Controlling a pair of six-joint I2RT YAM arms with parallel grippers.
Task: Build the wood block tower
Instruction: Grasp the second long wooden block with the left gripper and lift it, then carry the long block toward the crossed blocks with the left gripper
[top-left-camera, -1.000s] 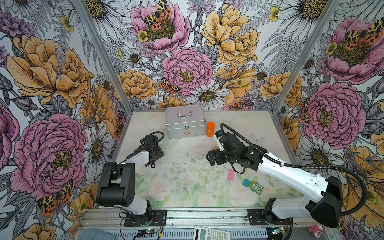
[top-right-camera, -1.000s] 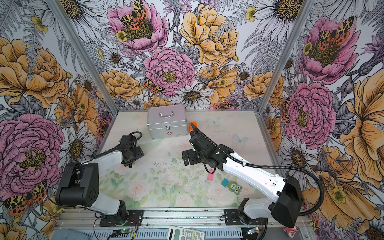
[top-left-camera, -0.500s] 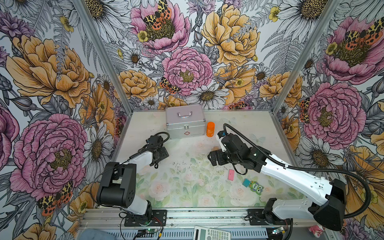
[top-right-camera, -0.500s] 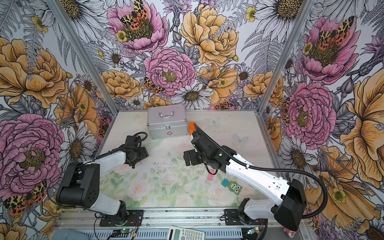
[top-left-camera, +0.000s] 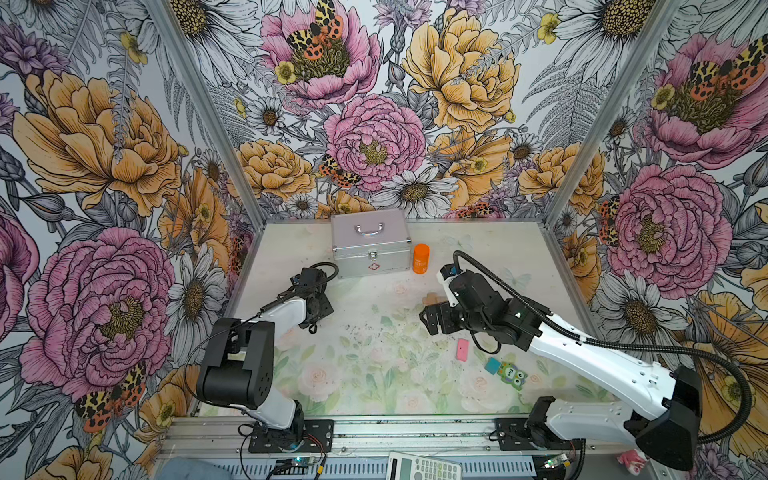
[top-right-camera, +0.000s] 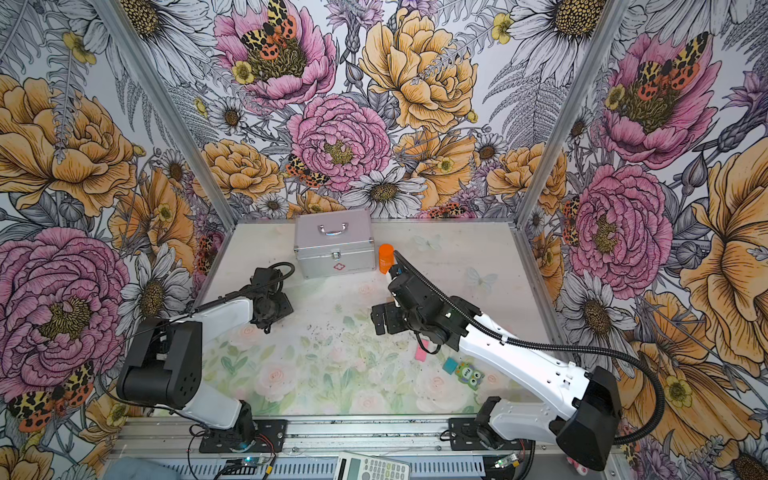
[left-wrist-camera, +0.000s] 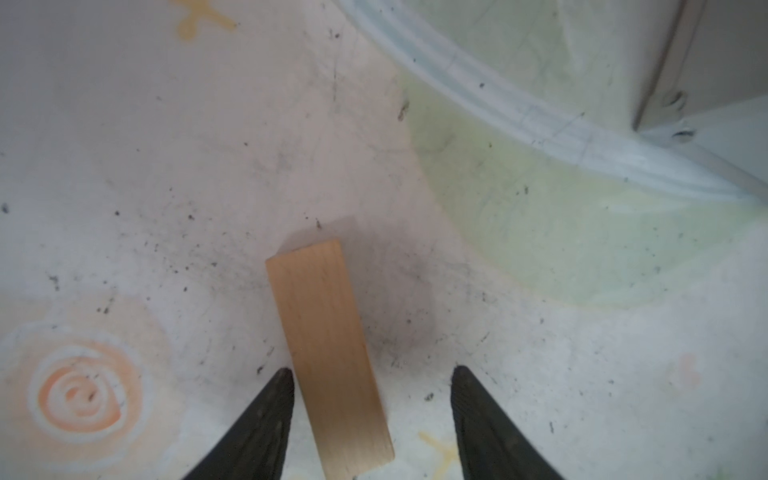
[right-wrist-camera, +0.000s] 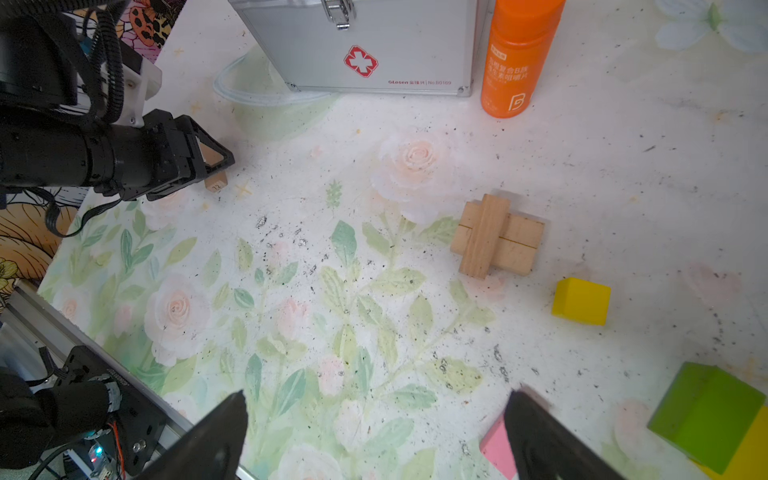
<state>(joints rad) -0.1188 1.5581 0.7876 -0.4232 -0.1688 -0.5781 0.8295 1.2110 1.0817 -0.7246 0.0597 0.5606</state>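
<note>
The left gripper (left-wrist-camera: 372, 369) straddles a tan plank (left-wrist-camera: 328, 340) that lies flat on the left side of the table (left-wrist-camera: 124, 145), nearer than the silver case (top-left-camera: 370, 245). Its jaws stand partly closed: one fingertip (left-wrist-camera: 278, 386) touches a long edge and the opposite one is apart from the wood, so nothing is gripped yet. The right gripper (right-wrist-camera: 377, 395) hangs wide and empty over the middle of the table, with the pink plank (right-wrist-camera: 496, 451) just beside one fingertip. The tower (right-wrist-camera: 496, 235), so far two tan planks side by side with a third laid across them, sits right of centre, nearer than the orange bottle (right-wrist-camera: 515, 54). A yellow cube (right-wrist-camera: 582, 301) lies near it. The plank sits slightly skewed and off-centre between the jaws, so a clean pick probably calls for shifting sideways and turning the wrist until both pads meet the long edges squarely. Only then should it close, lift straight up, and carry the plank right to the tower.
</note>
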